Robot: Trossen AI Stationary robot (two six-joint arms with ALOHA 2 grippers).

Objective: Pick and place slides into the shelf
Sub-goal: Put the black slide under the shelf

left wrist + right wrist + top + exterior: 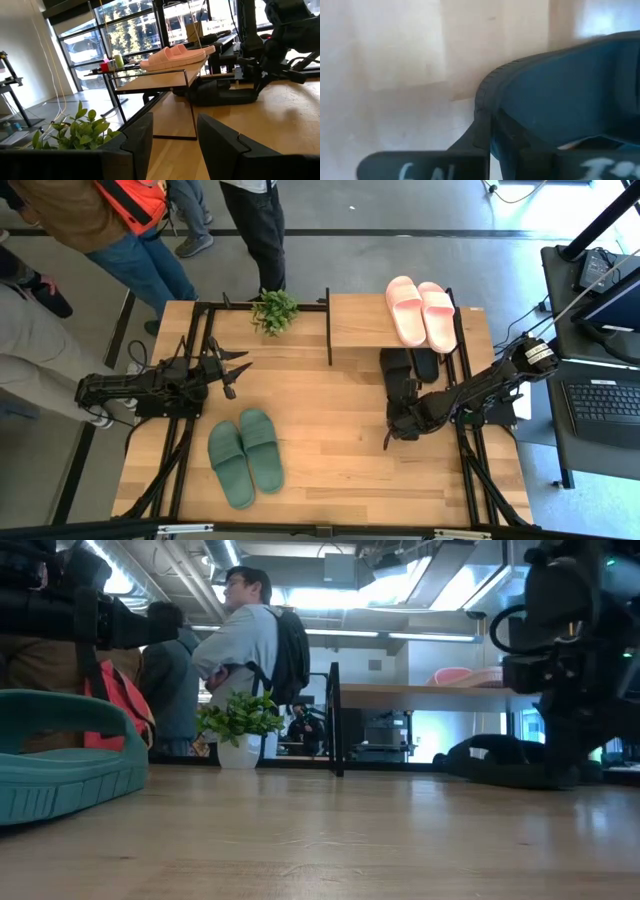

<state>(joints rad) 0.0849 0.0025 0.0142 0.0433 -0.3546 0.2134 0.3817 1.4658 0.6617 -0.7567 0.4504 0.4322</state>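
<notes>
While people (pixel 110 230) stand beyond the wooden table (pixel 330 470), the shelf (pixel 365 320), bearing pink slides (pixel 420 310), sits just beyond the right gripper (pixel 402 425), clamped on a black slide (pixel 398 380). The open left gripper (pixel 232 370) waits between the plant and the green slides (pixel 245 455).

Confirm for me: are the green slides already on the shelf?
No, in the high view the green slides lie side by side on the tabletop, well away from the shelf, which carries only the pink slides on top.

Pink slides (pixel 421 311) top the shelf (pixel 360 322); black slides (pixel 400 370) beneath; green slides (pixel 246 454) on table.
</notes>
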